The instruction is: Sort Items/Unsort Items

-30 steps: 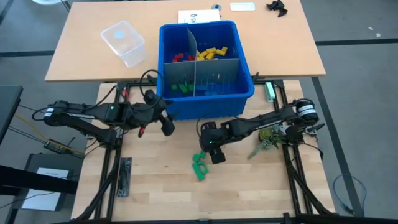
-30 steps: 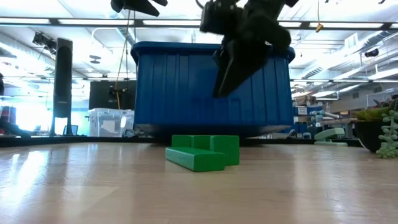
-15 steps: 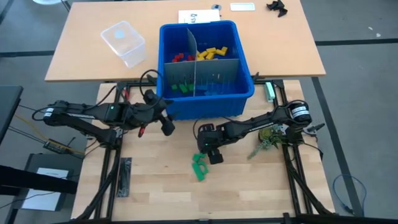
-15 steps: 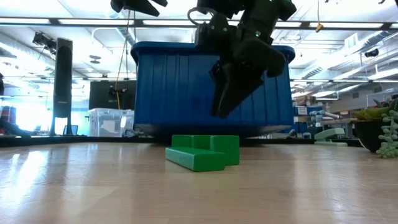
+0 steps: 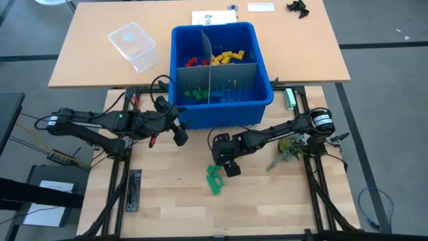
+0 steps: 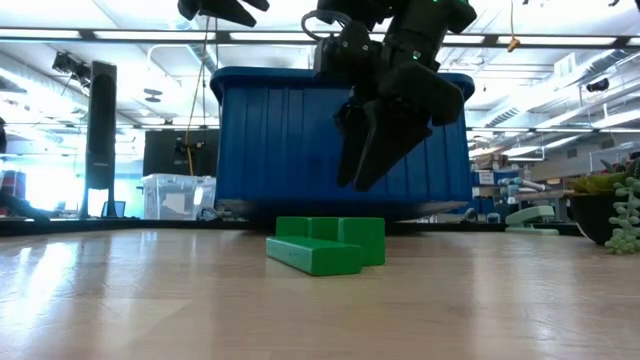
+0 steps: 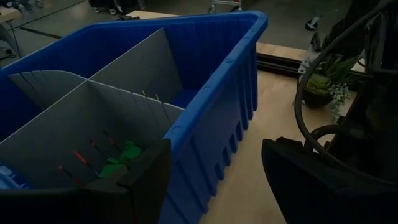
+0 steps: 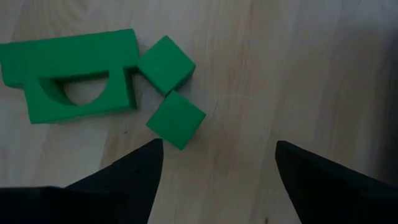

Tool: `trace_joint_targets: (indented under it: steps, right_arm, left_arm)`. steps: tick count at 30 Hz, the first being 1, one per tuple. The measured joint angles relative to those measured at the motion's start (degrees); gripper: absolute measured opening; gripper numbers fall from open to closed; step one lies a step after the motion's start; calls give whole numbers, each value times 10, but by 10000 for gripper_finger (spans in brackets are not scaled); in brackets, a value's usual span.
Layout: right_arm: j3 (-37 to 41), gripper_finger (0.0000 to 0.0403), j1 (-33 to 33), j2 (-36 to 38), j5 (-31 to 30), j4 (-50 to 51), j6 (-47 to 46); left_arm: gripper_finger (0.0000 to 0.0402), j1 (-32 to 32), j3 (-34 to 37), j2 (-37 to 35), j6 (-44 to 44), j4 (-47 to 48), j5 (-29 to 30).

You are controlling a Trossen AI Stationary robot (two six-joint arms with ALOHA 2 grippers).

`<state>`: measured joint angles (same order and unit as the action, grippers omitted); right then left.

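Observation:
Several green toy blocks [image 5: 214, 179] lie together on the wooden table in front of the blue bin [image 5: 221, 70]; in the right wrist view they show as an arch block [image 8: 74, 78] and two cubes [image 8: 166, 65], [image 8: 176, 119]. My right gripper [image 5: 229, 167] hovers open just above and beside them, touching nothing; it also shows in the low view [image 6: 365, 170]. My left gripper [image 5: 179, 134] is open at the bin's near left corner, above its rim. Red, yellow, green and blue blocks lie in the bin's compartments.
Grey slotted dividers [image 5: 214, 67] split the bin into compartments. A clear plastic tub [image 5: 134, 45] stands on the far table, left of the bin. A small plant [image 5: 289, 148] sits beside the right arm. Bare wood lies near the front edge.
My right gripper has moved a little down toward the green blocks, and its fingers have opened. The blocks have stayed where they were.

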<state>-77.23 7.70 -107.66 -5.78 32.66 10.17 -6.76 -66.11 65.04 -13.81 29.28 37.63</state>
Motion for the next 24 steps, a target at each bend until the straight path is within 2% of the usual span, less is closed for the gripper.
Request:
trace_joint_targets:
  steps: [24]
  right_arm:
    - [0, 306, 0, 0, 0, -5, 5]
  left_arm:
    - [259, 0, 0, 0, 1, 1, 0]
